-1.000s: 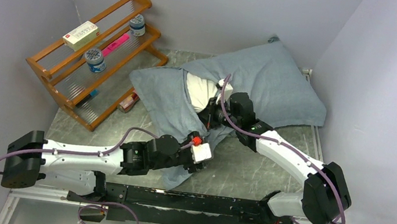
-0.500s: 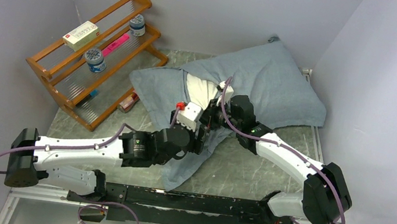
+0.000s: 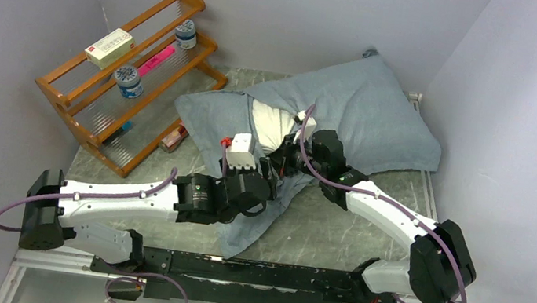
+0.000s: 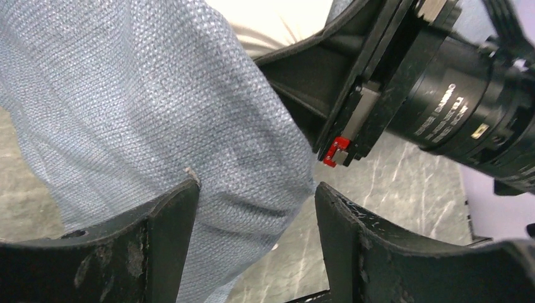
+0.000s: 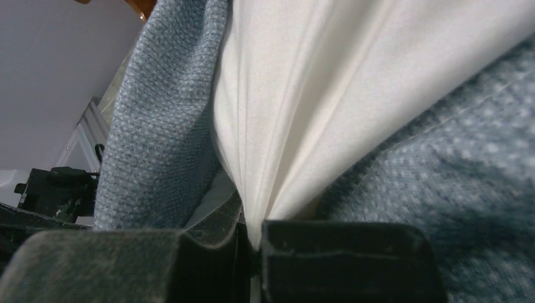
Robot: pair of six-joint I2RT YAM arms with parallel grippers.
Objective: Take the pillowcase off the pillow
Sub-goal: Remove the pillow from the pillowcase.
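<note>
The blue-grey pillowcase (image 3: 370, 110) still covers most of the pillow at the back of the table. Its loose mouth end hangs forward as a flap (image 3: 247, 224). The white pillow (image 3: 269, 124) bulges out of that opening. My right gripper (image 3: 286, 154) is shut on a pinch of white pillow fabric (image 5: 328, 95), with pillowcase cloth (image 5: 158, 126) on both sides of it. My left gripper (image 4: 255, 214) is open, and a fold of the pillowcase (image 4: 158, 113) lies between its fingers, against the left one. The right gripper's black body (image 4: 378, 82) is close ahead of it.
A wooden two-tier rack (image 3: 69, 84) stands at the back left with two jars (image 3: 129, 80), a box (image 3: 109, 47) and a pink item on it. A small packet (image 3: 172, 138) lies by its foot. Walls close in on the left, back and right.
My left arm has swung from the front of the flap up and left to the cloth beside the right gripper, and its jaws have widened slightly. The right arm has not moved.
</note>
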